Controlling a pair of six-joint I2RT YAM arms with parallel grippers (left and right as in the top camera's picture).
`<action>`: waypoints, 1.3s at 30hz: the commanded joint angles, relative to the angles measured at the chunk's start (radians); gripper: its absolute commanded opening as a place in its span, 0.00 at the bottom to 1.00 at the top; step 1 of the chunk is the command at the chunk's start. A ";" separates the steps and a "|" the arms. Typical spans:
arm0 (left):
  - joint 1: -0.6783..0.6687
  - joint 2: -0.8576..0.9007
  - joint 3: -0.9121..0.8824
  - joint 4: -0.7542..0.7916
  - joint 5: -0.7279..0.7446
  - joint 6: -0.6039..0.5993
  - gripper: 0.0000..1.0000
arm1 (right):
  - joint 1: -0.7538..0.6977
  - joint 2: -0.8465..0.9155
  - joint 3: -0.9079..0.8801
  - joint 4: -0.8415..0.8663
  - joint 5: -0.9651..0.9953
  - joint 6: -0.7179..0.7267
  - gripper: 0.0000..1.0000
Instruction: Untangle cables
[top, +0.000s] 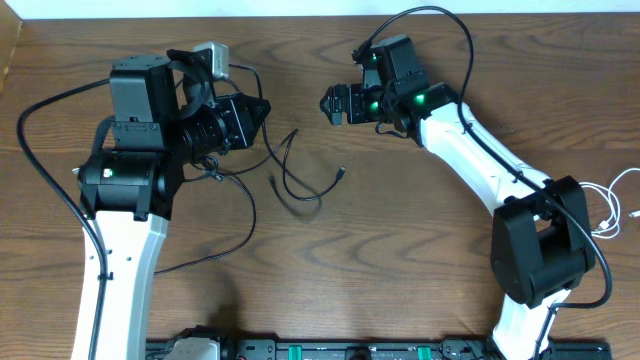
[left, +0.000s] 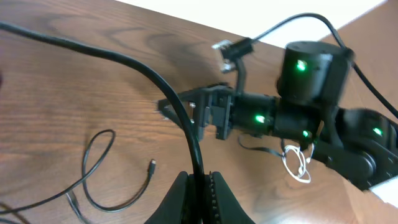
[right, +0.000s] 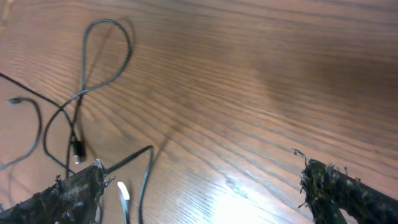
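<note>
Thin black cables (top: 298, 182) lie in loose loops on the wooden table between the two arms. My left gripper (top: 262, 108) is just left of them; in the left wrist view it (left: 199, 194) is shut on a black cable (left: 155, 81) that runs up and to the left. More black loops (left: 102, 177) lie below it. My right gripper (top: 328, 103) hovers open and empty to the upper right of the loops; its fingers (right: 211, 196) are spread wide over the table. Black loops (right: 84, 81) and a small pale plug end (right: 123, 190) lie by its left finger. The white cable (top: 612, 212) lies at the far right.
Thick black arm cables arc over both arms (top: 40, 150). The right arm's wrist (left: 292, 106) fills the upper right of the left wrist view, with the white cable (left: 297, 163) beneath it. A black rail (top: 330, 350) runs along the front edge.
</note>
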 joint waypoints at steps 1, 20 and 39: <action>-0.001 0.008 0.006 -0.008 0.142 0.138 0.07 | 0.021 0.005 0.014 0.002 -0.056 -0.015 0.99; 0.179 0.039 0.006 -0.156 0.056 -0.034 0.07 | 0.263 0.214 0.014 0.238 -0.239 -0.106 0.99; 0.336 0.039 -0.114 -0.055 0.204 -0.226 0.07 | 0.404 0.345 0.014 0.520 -0.016 -0.081 0.90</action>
